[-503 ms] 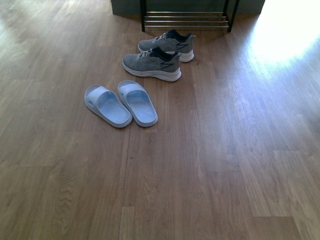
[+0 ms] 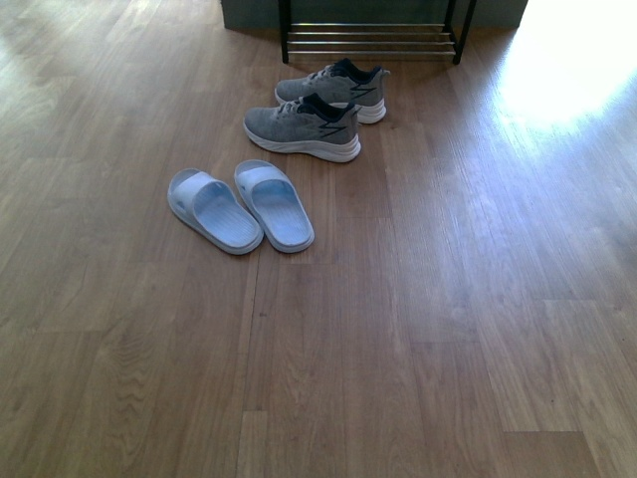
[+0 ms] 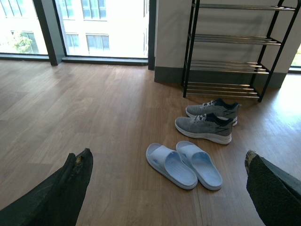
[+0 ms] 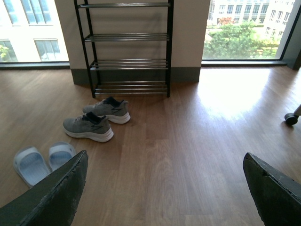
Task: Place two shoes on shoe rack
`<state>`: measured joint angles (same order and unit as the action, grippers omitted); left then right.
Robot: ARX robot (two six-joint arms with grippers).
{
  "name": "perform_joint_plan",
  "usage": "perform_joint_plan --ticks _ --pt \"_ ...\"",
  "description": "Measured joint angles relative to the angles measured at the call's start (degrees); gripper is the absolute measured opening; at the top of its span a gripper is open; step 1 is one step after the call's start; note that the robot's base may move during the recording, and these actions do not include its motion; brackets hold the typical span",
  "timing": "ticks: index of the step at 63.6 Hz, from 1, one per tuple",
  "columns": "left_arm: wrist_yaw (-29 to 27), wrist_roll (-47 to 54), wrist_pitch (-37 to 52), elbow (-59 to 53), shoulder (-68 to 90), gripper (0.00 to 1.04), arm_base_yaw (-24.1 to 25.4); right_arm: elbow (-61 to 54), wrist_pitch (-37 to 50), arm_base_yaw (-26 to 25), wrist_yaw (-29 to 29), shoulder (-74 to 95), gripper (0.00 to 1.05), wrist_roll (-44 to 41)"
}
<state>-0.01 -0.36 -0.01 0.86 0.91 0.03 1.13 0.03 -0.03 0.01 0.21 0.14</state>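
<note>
Two grey knit sneakers with white soles lie on the wood floor before the shoe rack [image 2: 368,40]: the nearer one [image 2: 302,128] and the farther one [image 2: 333,89]. Two pale blue slide sandals [image 2: 242,206] lie side by side nearer me, to the left. The rack shows as a black frame with chrome bars in the left wrist view [image 3: 230,52] and the right wrist view [image 4: 127,52]. My left gripper [image 3: 167,162] is open, high above the floor, with the sandals [image 3: 183,164] well beyond its fingers. My right gripper [image 4: 164,162] is open over bare floor, the sneakers [image 4: 96,120] beyond its left finger.
A grey wall base runs behind the rack [image 3: 169,75]. Large windows [image 3: 103,28] line the wall. A caster wheel [image 4: 291,118] stands on the floor at the far right. Bright sunlight falls on the floor to the right of the rack [image 2: 567,70].
</note>
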Motion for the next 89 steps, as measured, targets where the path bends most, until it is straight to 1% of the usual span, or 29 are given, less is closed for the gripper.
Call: perform_joint_plan --ticks 89 --pt "0.0 0.0 0.0 0.0 0.0 0.95 0.0 0.0 0.0 0.0 0.0 0.0 0.96 0.0"
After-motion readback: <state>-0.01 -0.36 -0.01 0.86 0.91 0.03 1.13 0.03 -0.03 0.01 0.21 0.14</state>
